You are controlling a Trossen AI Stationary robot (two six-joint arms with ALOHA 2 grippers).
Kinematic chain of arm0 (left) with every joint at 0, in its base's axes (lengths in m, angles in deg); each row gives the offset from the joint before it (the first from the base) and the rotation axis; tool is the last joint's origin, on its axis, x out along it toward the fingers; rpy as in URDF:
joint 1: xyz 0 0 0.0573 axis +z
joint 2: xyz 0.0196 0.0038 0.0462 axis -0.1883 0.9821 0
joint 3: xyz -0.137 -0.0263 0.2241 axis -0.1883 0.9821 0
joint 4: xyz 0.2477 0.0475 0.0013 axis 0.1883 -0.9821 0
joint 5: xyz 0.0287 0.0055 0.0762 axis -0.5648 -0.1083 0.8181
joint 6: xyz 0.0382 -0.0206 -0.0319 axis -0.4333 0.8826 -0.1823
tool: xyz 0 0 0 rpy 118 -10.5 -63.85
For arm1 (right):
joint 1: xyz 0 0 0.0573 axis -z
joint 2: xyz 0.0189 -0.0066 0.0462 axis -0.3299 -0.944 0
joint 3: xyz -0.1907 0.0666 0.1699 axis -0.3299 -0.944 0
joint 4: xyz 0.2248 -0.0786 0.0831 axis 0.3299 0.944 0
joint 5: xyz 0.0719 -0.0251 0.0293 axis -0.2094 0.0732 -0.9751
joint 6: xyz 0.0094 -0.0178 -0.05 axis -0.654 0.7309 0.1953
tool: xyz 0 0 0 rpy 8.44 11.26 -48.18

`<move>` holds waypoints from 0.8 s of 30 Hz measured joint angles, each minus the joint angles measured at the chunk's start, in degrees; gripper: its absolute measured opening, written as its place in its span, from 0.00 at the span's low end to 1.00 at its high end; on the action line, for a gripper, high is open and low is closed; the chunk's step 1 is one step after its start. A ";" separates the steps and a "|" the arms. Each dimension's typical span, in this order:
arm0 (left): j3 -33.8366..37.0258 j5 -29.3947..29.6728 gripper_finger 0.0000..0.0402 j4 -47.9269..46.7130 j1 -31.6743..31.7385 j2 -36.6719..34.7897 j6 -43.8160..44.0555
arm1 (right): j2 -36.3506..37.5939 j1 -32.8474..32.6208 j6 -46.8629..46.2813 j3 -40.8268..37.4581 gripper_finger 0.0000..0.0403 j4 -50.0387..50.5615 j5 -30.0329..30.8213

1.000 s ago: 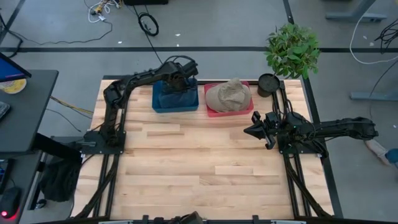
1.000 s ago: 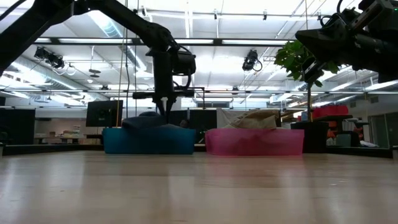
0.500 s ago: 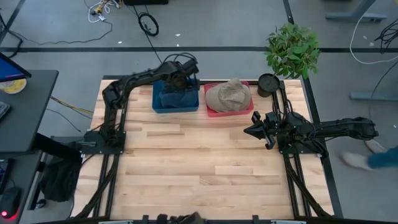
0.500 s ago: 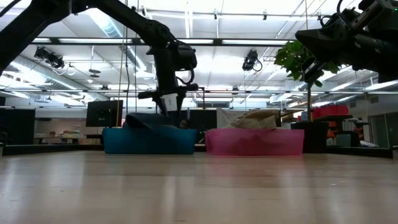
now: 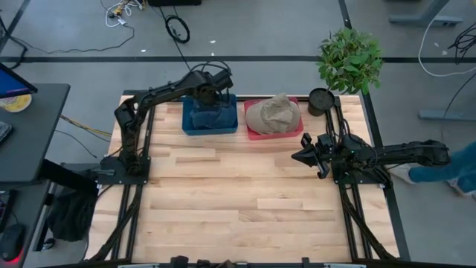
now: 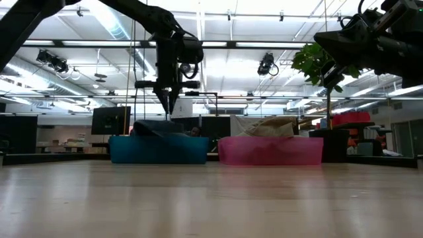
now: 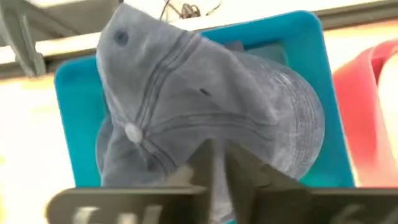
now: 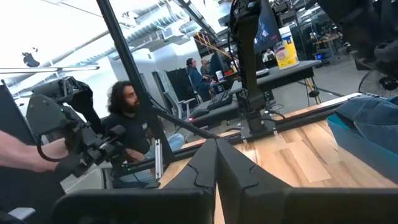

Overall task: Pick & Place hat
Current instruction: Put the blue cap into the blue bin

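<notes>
A blue-grey denim hat (image 7: pixel 199 99) lies crumpled in the blue bin (image 6: pixel 158 149) at the table's far side, its crown facing up. My left gripper (image 6: pixel 169 109) hangs just above it, pointing down, fingers nearly shut, and touches nothing. In the high view it stands over the bin (image 5: pixel 210 95). A tan hat (image 5: pixel 273 113) sits in the pink bin (image 5: pixel 253 134) beside it. My right gripper (image 5: pixel 301 156) waits shut at the table's right side, empty.
A potted plant (image 5: pixel 349 59) stands at the far right corner, next to the pink bin. The wooden table (image 5: pixel 238 201) stretches bare toward its near edge. A seated person (image 8: pixel 127 118) shows beyond the table, and someone's leg (image 5: pixel 446 167) is at the right.
My left gripper, shut low at the denim hat a second ago, opened, let it go, rose clear of it and began to shut again, its wrist rolling a little. The hat stays in the blue bin.
</notes>
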 joint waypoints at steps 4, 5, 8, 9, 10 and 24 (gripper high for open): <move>0.00 3.56 0.02 0.21 0.37 0.17 -5.27 | 0.01 0.01 0.00 0.00 0.03 -0.02 -0.01; 0.04 4.06 0.01 -0.20 0.81 0.24 -5.80 | -0.01 0.01 0.00 0.00 0.03 0.00 -0.01; 1.93 4.38 0.01 1.22 2.45 0.27 -6.27 | 0.00 0.01 0.00 0.00 0.03 -0.02 0.01; 2.74 4.27 0.01 1.32 2.97 0.31 -6.28 | -0.01 0.00 0.00 0.00 0.03 0.00 -0.01; 3.56 4.28 0.01 1.16 3.35 0.31 -6.39 | 0.00 0.01 0.00 0.00 0.03 -0.01 0.01; 24.08 -3.52 0.00 17.01 1.80 0.02 -3.31 | -0.01 -0.01 0.00 0.00 0.03 0.00 -0.01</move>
